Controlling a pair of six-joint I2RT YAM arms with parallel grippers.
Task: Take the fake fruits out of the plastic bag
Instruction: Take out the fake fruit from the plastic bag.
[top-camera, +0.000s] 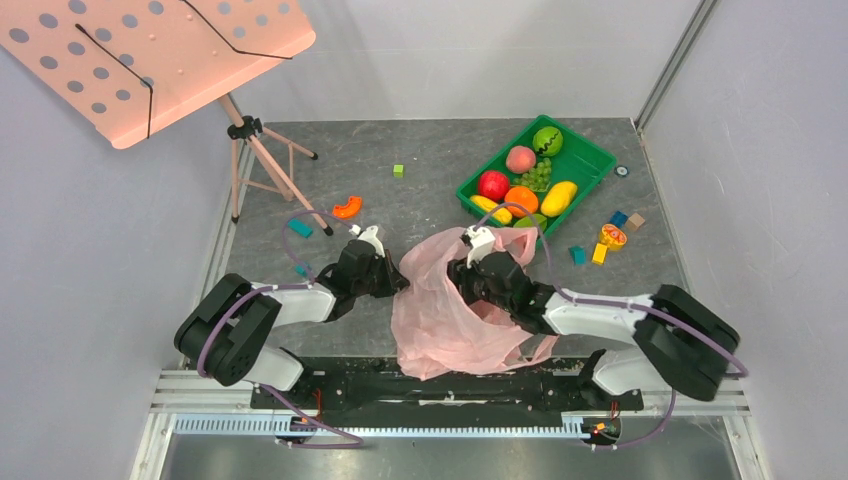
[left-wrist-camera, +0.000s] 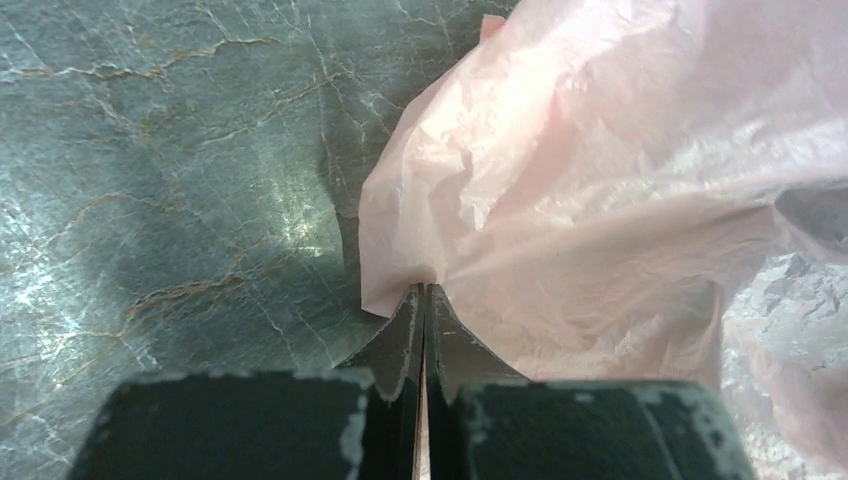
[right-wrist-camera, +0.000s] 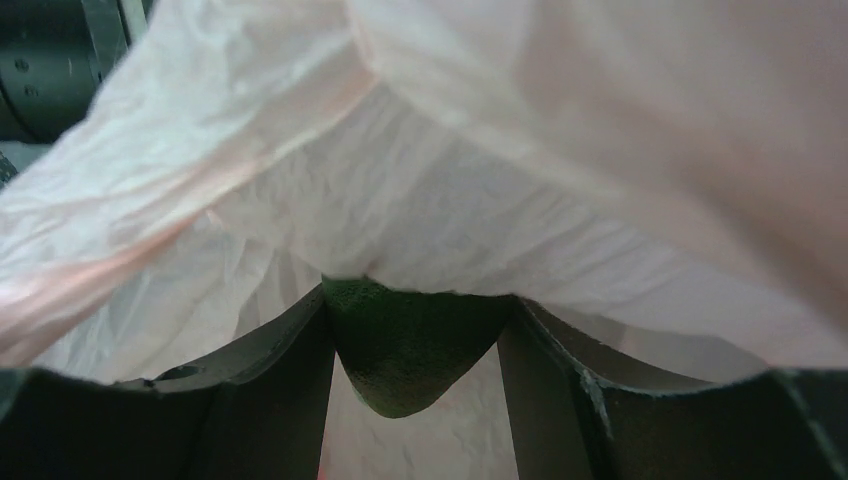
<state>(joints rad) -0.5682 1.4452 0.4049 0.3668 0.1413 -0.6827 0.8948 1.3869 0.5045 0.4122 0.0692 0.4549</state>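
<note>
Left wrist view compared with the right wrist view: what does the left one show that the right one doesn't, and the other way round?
Only the left wrist view: the grey marbled table, and the left pincer shut on an edge of the plastic bag. Only the right wrist view: a dark green fruit held between the fingers of the right pincer, under folds of the bag. Both: the crinkly pink bag filling much of the frame.
</note>
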